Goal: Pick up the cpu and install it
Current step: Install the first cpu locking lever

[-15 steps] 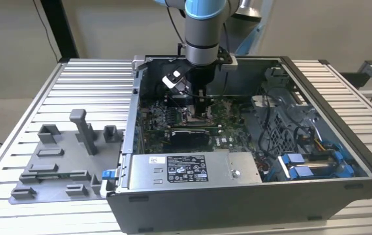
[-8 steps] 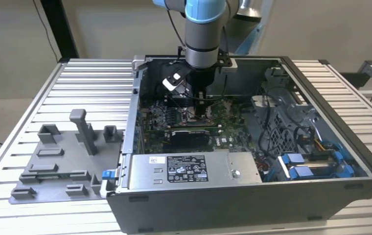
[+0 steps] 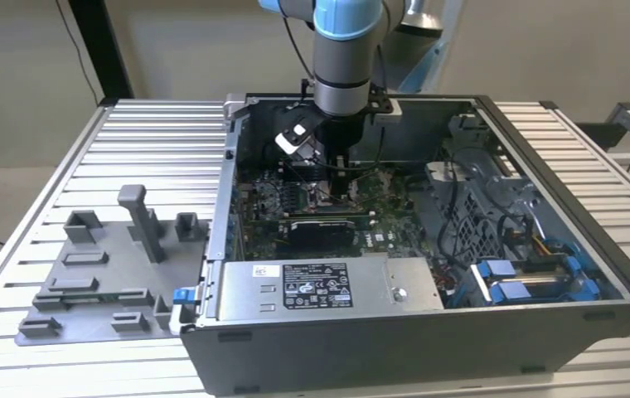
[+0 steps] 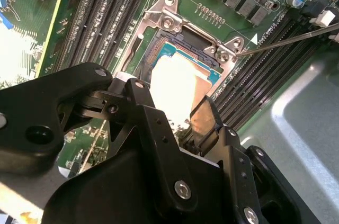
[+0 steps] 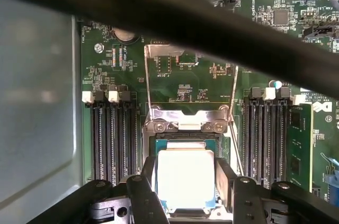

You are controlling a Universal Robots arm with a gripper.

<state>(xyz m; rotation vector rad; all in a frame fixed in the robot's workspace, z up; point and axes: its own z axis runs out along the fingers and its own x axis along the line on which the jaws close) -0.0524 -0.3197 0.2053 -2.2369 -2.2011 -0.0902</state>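
The cpu [image 5: 185,179], a pale silver square with a thin teal rim, lies in or just over the dark socket on the green motherboard. In the second wrist view the cpu [image 4: 175,83] glares bright. My gripper [image 5: 186,168] straddles it, its black fingers [image 5: 149,167] pressed against two opposite edges. In the second wrist view the gripper [image 4: 169,99] sits over the socket's metal frame [image 4: 169,20]. The exterior view shows the gripper [image 3: 331,178] reaching down into the open computer case. The socket's load plate [image 5: 190,49] stands open and its wire lever [image 4: 286,41] is swung aside.
Memory slots [image 5: 114,139] flank the socket on both sides. The case walls [image 3: 426,332], a silver power supply [image 3: 315,286] and blue drive brackets [image 3: 525,278] hem the arm in. A grey fixture plate with blocks [image 3: 94,274] lies on the ribbed table at the exterior view's left.
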